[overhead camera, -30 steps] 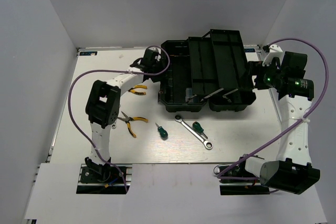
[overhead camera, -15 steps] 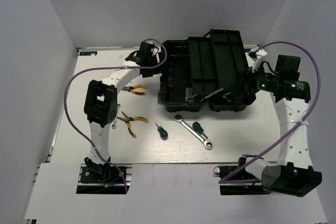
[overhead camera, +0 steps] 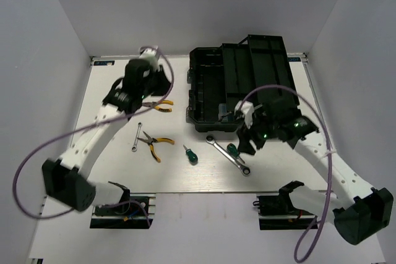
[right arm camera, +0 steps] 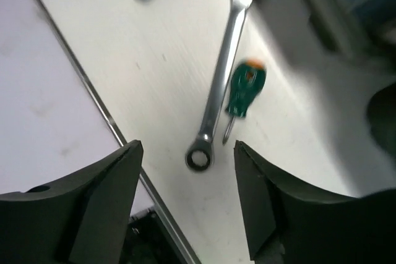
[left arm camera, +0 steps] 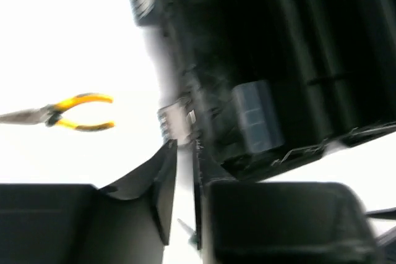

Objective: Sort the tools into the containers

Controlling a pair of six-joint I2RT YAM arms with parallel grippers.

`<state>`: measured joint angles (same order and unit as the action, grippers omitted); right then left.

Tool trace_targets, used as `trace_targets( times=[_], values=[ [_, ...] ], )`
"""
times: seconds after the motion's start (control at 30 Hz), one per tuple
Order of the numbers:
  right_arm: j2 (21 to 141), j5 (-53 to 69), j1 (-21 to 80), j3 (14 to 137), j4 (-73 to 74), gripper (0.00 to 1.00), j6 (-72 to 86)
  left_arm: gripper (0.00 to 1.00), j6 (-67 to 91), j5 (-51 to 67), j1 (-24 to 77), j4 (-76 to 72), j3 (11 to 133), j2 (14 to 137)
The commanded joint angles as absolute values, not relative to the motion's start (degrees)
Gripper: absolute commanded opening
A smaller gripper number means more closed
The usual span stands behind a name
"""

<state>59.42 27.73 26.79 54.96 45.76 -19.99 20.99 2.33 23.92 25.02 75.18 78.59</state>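
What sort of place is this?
Probably a lab robot cell, not a workshop: a white tabletop boxed in by plain white walls, a left arm and right arm bolted at its near edge, and a black plastic toolbox with yellow-handled pliers laid out beside it.

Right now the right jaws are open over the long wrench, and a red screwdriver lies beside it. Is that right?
Not quite. The screwdriver is green, not red; the right wrist view shows it. The rest is right: the right jaws are open over the long wrench, and the screwdriver lies beside it.
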Motion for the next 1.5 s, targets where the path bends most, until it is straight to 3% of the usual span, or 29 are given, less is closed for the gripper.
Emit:
trace_targets(
  times=[0.0,0.07,0.1,0.13,0.23,0.53,0.9,1.1,1.3,1.47],
  values=[
    [57.6,16.7,32.5,49.1,40.1,0.68,-18.0,0.28,18.5,-3.4,23.1,27.2,63.7,70.6],
    [57.8,15.2,35.4,45.0,37.0,0.72,-17.5,0.47,18.5,-4.9,23.1,27.9,57.6,63.6],
    [58.8,11.6,36.6,44.1,36.0,0.72,-16.4,0.68,18.5,-4.9,23.1,27.9,55.9,61.6],
    [60.6,9.9,37.2,42.8,35.0,0.79,-16.3,0.74,18.5,-4.9,23.1,28.6,54.5,58.6],
    [62.8,3.3,39.7,42.0,31.5,0.83,-15.5,0.81,19.1,-5.4,23.1,30.1,51.2,55.8],
    [71.7,-2.4,41.4,41.8,23.5,0.83,-12.6,0.81,19.1,-4.4,23.1,31.4,48.3,52.7],
    [78.5,-2.9,41.9,42.5,18.3,0.66,-11.6,0.82,18.5,-6.2,23.1,31.4,45.6,49.6],
    [80.9,-2.3,41.8,40.3,15.9,0.59,-12.4,0.82,20.0,2.4,24.3,29.1,42.8,49.1],
    [82.8,-0.6,41.8,40.1,17.0,0.42,-12.7,0.79,21.3,19.9,25.3,23.8,41.0,54.0],
    [82.4,3.6,41.7,42.0,20.8,0.19,-13.6,0.79,21.3,20.7,28.6,25.1,42.2,58.3]
  ],
)
